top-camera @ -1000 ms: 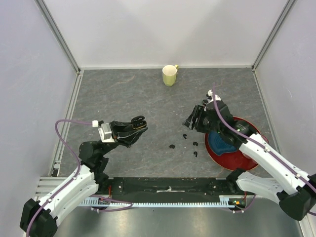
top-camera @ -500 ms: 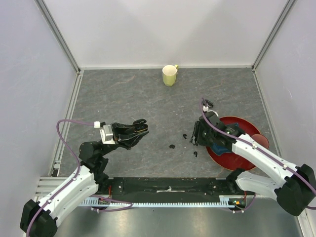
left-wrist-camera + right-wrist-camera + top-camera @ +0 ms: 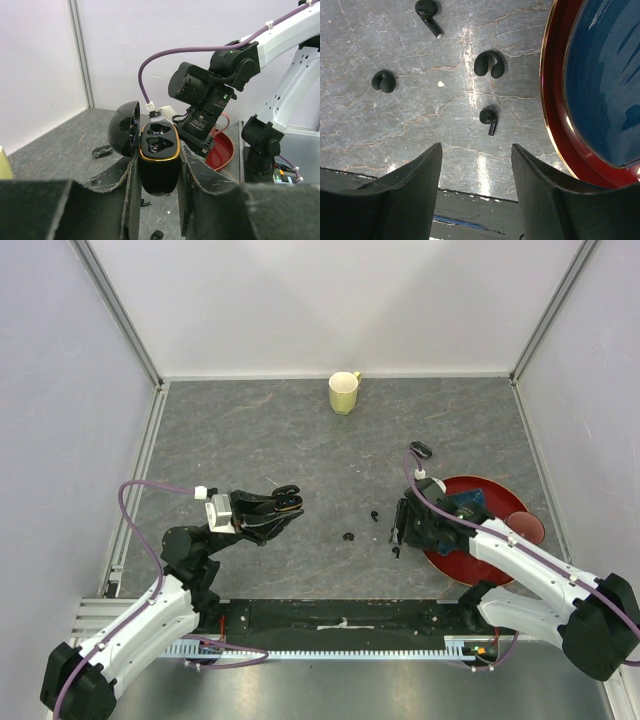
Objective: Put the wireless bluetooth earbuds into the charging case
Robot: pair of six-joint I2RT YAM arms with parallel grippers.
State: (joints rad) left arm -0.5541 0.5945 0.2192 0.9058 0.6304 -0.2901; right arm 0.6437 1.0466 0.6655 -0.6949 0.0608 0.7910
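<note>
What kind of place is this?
Probably a lab robot test cell: white panel walls on aluminium posts enclose a grey table, with left arm and right arm bolted at its edge.

Black earbuds (image 3: 489,64), grey marbled table (image 3: 440,125)

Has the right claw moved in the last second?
Yes. Judged against the red plate, the right claw has shifted from its far-left rim toward the near edge, now above the earbuds.

Glossy plastic charging case (image 3: 159,172); marbled, faintly shiny table (image 3: 420,117).
</note>
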